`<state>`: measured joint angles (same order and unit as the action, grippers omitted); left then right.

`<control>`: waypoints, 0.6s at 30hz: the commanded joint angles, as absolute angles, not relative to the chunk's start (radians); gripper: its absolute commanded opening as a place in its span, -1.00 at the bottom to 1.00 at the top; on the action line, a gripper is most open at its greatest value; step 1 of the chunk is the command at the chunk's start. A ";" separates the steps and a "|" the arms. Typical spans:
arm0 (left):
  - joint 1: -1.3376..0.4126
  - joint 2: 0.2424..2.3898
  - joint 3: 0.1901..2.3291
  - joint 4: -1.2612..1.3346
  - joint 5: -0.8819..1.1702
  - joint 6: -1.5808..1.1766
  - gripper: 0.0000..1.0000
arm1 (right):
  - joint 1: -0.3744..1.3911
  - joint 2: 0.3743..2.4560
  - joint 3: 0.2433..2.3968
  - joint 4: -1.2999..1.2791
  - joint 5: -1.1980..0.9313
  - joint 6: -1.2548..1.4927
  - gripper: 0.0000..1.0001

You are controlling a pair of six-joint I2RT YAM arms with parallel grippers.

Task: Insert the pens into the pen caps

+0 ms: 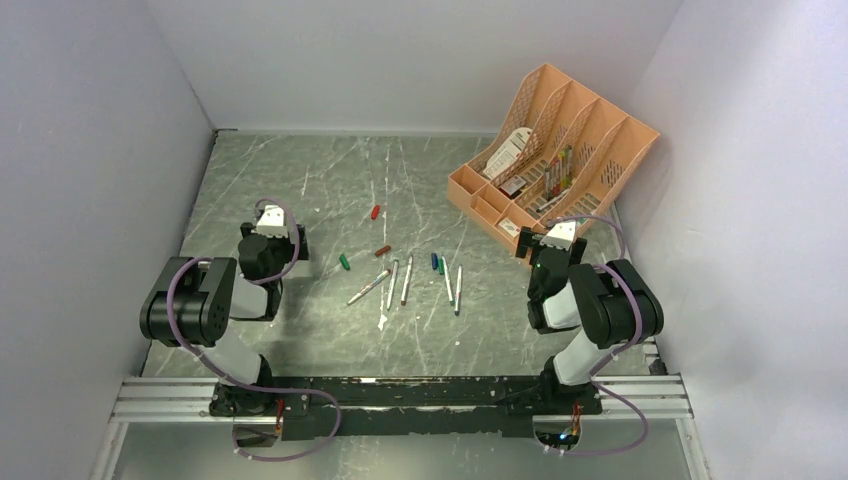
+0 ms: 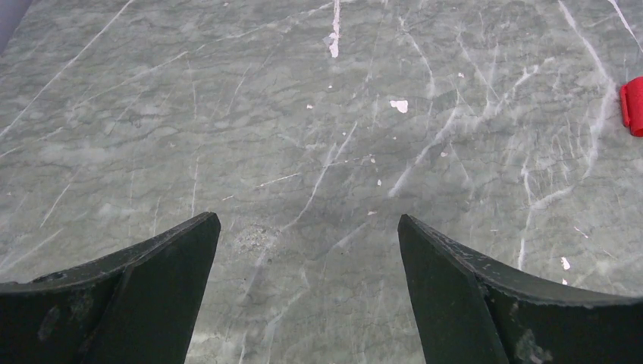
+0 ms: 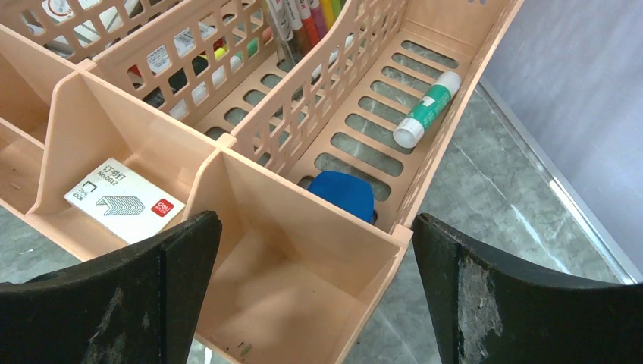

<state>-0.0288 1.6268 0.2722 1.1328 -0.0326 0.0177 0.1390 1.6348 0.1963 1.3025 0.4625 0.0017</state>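
Table (image 1: 300,180): grey marbled slab with white streaks, seen from above.
Pens (image 1: 406,280): about five whitish barrels lying flat near the slab's centre. Most run from 12 to 6 o'clock, and one (image 1: 368,288) slants toward 2 o'clock. All lie apart from both claws.
Pen caps: loose on the slab, separate from the barrels.
Red cap (image 1: 375,212): at 12 o'clock of the pens, well apart. It also shows at the 2 o'clock edge of the left wrist view (image 2: 633,106).
Brownish cap (image 1: 382,250): at 11 o'clock, near the barrels' upper ends.
Green cap (image 1: 344,262): at 10 o'clock of the slanted barrel.
Blue cap (image 1: 434,262): just beside the upper end of the right-hand pair.
Left gripper (image 2: 307,221): at 9 o'clock of the pens, released, jaws spread wide over bare slab, grasping nothing.
Right gripper (image 3: 318,220): at 3 o'clock of the pens, released, jaws spread wide, grasping nothing, poised over the near corner of the organiser.
Organiser (image 3: 227,155): orange, slotted, at 2 o'clock of the table.
Organiser contents: staple box (image 3: 125,201) at 9 o'clock of the claw, blue object (image 3: 345,193) at 12, glue stick (image 3: 427,110) at 1, bunched coloured markers (image 3: 303,11) beyond.
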 commanded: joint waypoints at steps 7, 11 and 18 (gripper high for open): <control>-0.023 1.630 0.284 1.175 -0.038 0.009 0.99 | 0.135 1.626 0.209 1.313 0.448 0.012 1.00; -0.023 1.629 0.284 1.176 -0.038 0.009 0.99 | 0.134 1.626 0.210 1.312 0.446 0.014 1.00; -0.023 1.629 0.284 1.174 -0.037 0.009 0.99 | 0.150 1.504 0.220 1.183 0.510 0.005 1.00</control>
<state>-0.0288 1.6268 0.2722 1.1328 -0.0326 0.0177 0.1383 1.6241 0.1963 1.2915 0.4625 0.0029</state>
